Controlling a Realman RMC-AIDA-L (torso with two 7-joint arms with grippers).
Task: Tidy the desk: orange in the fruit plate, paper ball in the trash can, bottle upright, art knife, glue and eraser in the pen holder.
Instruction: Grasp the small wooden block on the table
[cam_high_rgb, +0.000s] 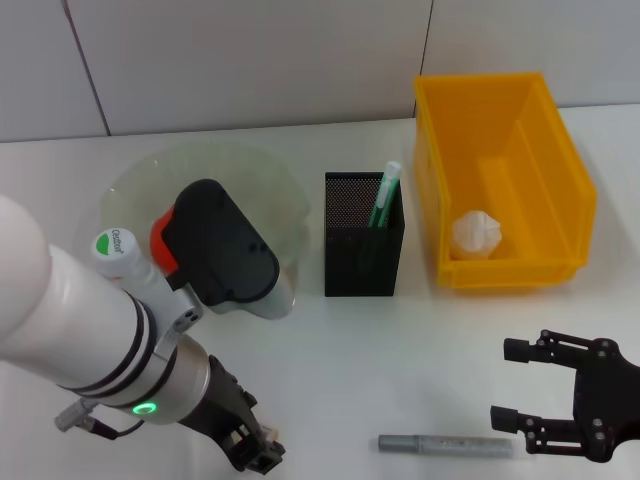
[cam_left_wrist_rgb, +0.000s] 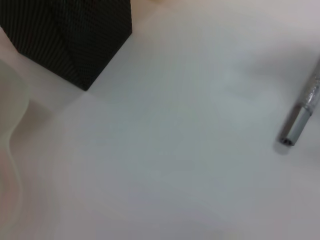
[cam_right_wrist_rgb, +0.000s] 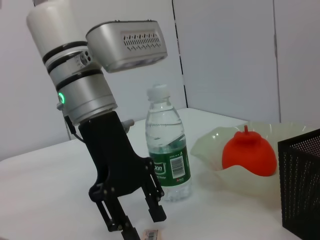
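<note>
A: Step? Big yellow plastic trash can (cam_high_rgb: 565, 200) holds the paper ball (cam_high_rgb: 476, 234); pale-green ruffled glass fruit plate (cam_right_wrist_rgb: 215, 150) holds the red-orange orange (cam_right_wrist_rgb: 249, 154); clear bottle (cam_right_wrist_rgb: 167, 155) upright.

B: Eraser's turn. Left gripper (cam_right_wrist_rgb: 131, 219), fingers spread, hovers over the tan barcode-labelled eraser (cam_right_wrist_rgb: 150, 234), near left; next, close. Right gripper (cam_high_rgb: 545, 400) slack, near right. White desk (cam_high_rgb: 420, 350), grey wall.

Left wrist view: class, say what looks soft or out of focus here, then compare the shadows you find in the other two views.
Left wrist view: the pen holder and grey pen look soft-edged. Head view: only faint shadows beside the trash can. Right wrist view: the bottle and left gripper appear crisp, with soft shadows beneath.
</note>
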